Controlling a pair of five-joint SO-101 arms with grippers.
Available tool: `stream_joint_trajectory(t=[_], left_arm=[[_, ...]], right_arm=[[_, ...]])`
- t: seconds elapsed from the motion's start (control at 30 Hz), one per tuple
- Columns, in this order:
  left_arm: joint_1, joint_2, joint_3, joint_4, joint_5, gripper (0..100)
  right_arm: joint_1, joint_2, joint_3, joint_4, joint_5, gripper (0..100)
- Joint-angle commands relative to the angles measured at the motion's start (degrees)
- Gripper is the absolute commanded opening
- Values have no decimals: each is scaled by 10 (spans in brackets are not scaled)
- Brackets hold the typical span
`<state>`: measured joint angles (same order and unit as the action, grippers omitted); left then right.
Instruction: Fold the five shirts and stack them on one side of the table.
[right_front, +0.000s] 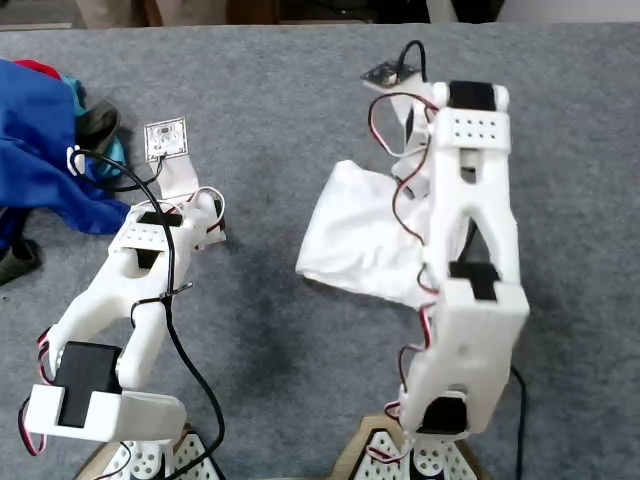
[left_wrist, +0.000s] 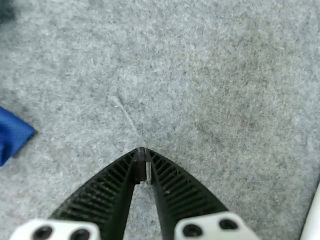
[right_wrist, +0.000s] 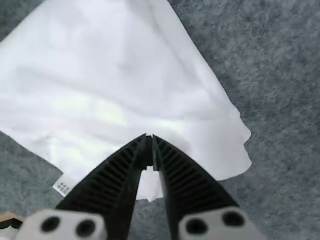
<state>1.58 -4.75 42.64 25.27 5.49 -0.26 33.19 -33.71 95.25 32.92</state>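
Shirt (right_front: 350, 230) beneath right arm (right_front: 470, 230), blue heap (right_front: 40, 150) aside (both arms' fingers (left_wrist: 115, 195) closed)

From where I stand, no writing can be read anywhere. The white shirt (right_wrist: 125, 85) has a small tag (right_wrist: 62, 188) at its hem with dark print on it, but the print is far too tiny to make out.
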Motion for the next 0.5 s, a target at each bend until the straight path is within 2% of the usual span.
stream_joint_trajectory(t=[0.0, 0.23, 0.47], left_arm=[[-3, -3, -26, 1, 3, 20], [-3, -3, -26, 1, 3, 20], [-4, -3, -26, 1, 3, 20]], right_arm=[[-6, 62, -86, 31, -23, 5], [6, 127, -116, 68, -23, 5], [36, 131, -57, 69, -21, 5]])
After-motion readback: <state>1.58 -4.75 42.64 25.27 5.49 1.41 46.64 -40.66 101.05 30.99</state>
